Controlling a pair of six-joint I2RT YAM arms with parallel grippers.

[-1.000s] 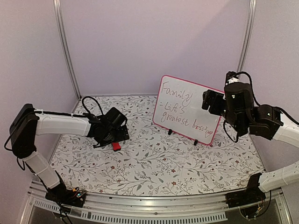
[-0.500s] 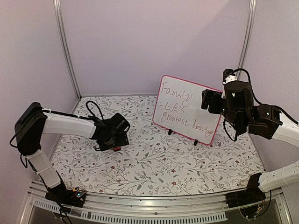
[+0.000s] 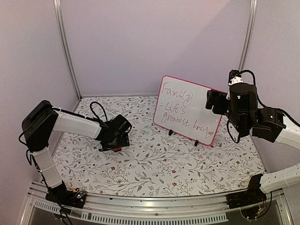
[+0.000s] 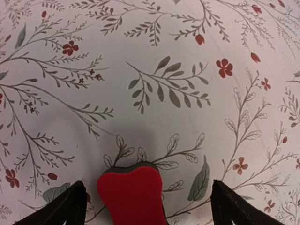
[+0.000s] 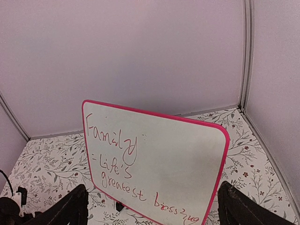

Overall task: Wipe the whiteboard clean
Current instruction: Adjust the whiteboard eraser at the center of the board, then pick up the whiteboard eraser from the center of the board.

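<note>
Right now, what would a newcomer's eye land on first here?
The whiteboard with red handwriting, standing right of centre on the flowered table. Next, a small red eraser lying at the left, between the left arm's jaws, open and not touching it.

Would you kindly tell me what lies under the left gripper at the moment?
A red eraser lies on the floral table cover, between the open fingers of the left gripper. Its near end is cut off by the wrist view's edge.
</note>
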